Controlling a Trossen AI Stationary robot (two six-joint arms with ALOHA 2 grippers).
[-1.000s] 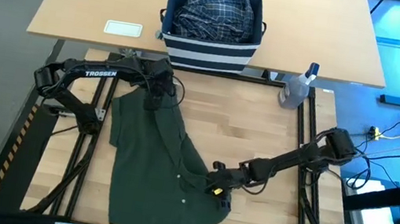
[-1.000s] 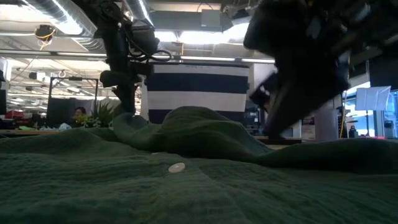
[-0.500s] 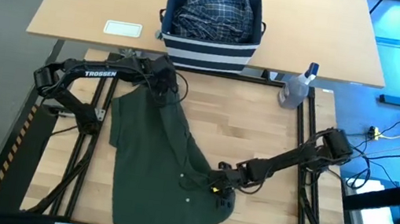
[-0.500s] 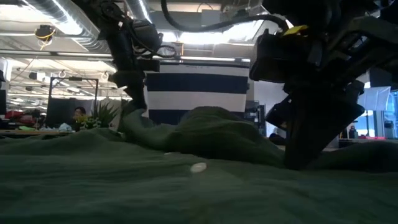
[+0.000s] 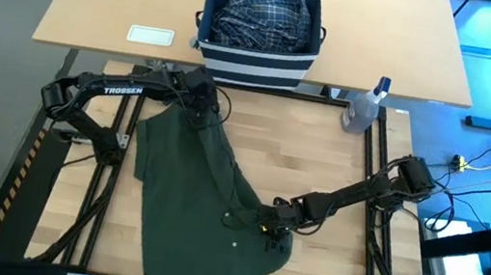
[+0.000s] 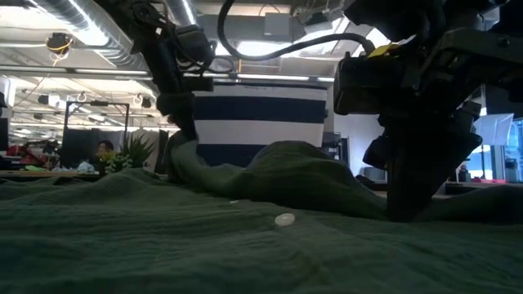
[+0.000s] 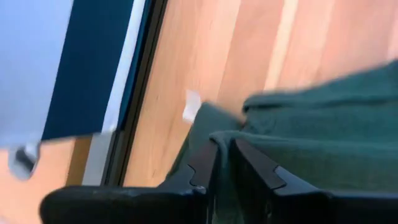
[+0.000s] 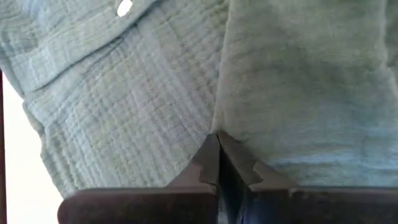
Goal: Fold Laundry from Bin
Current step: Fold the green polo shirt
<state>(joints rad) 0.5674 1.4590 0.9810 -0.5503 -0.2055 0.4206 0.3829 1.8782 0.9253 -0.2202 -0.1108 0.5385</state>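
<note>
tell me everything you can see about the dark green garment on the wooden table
The dark olive-green garment is soft, crinkled woven cloth with small white buttons, spread mostly flat across the wooden table and bunched into a ridge toward its right side. The left gripper pinches its top edge nearest the bin, fingers close together on the cloth. The right gripper is shut on its right edge.

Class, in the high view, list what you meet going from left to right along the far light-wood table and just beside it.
White card → striped navy bin, with the plaid shirt inside it → clear spray bottle.
</note>
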